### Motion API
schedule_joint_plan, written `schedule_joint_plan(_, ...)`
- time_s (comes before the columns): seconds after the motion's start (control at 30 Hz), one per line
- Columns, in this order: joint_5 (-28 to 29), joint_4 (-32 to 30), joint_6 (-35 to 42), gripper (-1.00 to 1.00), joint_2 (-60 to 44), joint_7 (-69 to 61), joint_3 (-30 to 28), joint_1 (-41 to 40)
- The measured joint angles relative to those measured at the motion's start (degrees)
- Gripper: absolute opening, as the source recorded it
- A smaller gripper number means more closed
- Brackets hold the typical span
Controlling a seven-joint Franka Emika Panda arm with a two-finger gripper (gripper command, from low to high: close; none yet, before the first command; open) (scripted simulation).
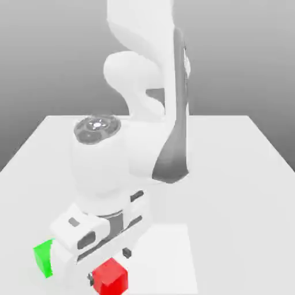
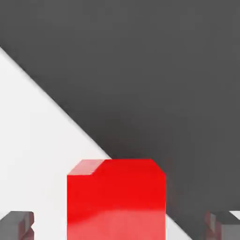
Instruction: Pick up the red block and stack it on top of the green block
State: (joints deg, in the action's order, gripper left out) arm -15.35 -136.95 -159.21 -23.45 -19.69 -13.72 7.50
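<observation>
The end effector is hovering low over the counter, its fingers standing apart on either side of the red cube, touching neither face. In the exterior view, the green cube is sitting to the left, partly hidden behind the hand.

wht tbl, red blk & grn blk on top

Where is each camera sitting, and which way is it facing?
Exterior view: off the arm, looking slightly down across the table at the robot's arm, gripper, green block and red block.
Hand view: on the robot's hand, looking past its two fingertips toward the red block and the surface beneath.
Shared: the red block and the gripper's fingertips.
</observation>
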Motion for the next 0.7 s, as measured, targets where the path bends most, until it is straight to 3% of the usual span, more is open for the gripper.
schedule_joint_plan(0.2, -0.14, 0.07, -0.25, -1.00, -0.43, -0.14, 0.29, -0.26)
schedule_joint_plan(0.37, 5.51, -1.57, 6.38, -1.00, 8.07, 3.22, -3.44, 2.10)
schedule_joint_plan(0.7, 9.54, -3.74, 8.51, -1.00, 12.77, -17.73, -5.39, -4.16)
